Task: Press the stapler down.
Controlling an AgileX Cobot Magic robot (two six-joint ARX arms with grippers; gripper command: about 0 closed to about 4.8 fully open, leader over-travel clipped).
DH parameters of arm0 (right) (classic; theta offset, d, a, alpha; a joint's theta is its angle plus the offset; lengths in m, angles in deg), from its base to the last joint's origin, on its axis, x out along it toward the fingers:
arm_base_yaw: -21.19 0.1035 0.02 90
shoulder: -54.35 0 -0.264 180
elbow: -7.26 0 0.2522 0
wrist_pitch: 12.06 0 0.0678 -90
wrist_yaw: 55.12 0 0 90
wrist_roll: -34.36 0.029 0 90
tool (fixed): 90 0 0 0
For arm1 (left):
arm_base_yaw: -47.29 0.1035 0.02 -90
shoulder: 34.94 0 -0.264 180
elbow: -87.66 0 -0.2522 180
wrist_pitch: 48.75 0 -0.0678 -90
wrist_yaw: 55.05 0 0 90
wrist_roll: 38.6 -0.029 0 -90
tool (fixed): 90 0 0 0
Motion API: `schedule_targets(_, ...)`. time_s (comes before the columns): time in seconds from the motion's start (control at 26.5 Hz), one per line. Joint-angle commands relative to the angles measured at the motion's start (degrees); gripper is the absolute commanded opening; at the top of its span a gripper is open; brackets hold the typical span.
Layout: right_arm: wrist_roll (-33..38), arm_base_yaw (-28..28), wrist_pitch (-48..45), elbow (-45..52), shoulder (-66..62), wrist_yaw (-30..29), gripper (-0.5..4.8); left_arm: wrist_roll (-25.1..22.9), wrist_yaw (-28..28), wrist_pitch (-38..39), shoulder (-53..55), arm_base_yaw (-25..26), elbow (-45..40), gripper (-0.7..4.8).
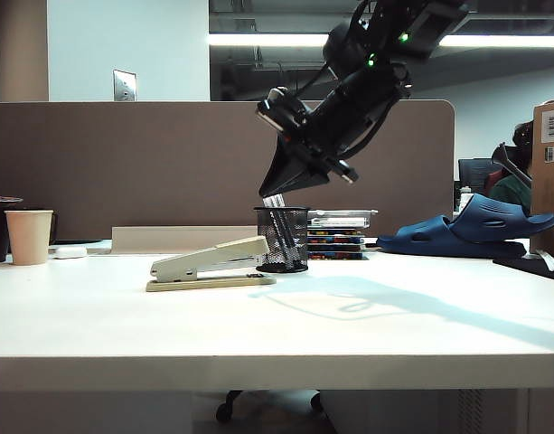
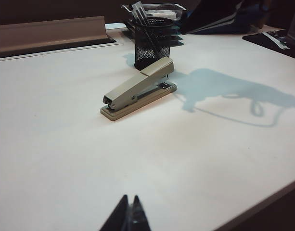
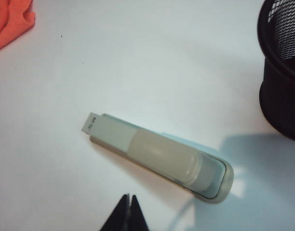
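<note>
We are looking across a white worktop [image 1: 367, 334] toward a brown partition at its far edge. The stapler [image 1: 210, 264] is lying near the middle of the worktop, its flat tan base resting on the surface and its beige-grey top arm tilting upward, not pressed down. Just beside its raised end, toward the far edge, a black mesh pen cup [image 1: 282, 239] is standing upright with a few pens inside.

We are seeing the right gripper [image 1: 278, 188] hanging in the air above the pen cup and the raised end of the stapler, close to the tops of the pens, its dark arm slanting down from the upper right. From its own wrist camera, the right gripper's fingertips are pinched together with no gap and nothing between them, and the stapler [image 3: 157, 156] is lying below them.

The left gripper [image 2: 128, 217] is showing only in its own wrist camera, hovering over the bare near part of the worktop, well apart from the stapler [image 2: 138, 89]. Its fingertips are likewise closed together, gripping nothing.

Near the far left corner, a paper cup [image 1: 29, 236] is standing. Behind the pen cup we are seeing a stack of trays [image 1: 340, 233], and toward the far right edge blue slippers [image 1: 475, 228] are resting.
</note>
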Motion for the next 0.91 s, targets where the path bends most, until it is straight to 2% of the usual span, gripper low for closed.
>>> schedule_targets(0.04,0.96,0.15,-2.99,-0.31,-0.33,-0.9,-0.09,0.02,-0.22,0.81,0.0,0.0,0.17,-0.06)
schedule_targets(0.91,4.09,0.09,-9.73,-0.96,-7.21,-1.18,-0.09,0.02,-0.22,0.79,0.0,-0.02,0.17,-0.06)
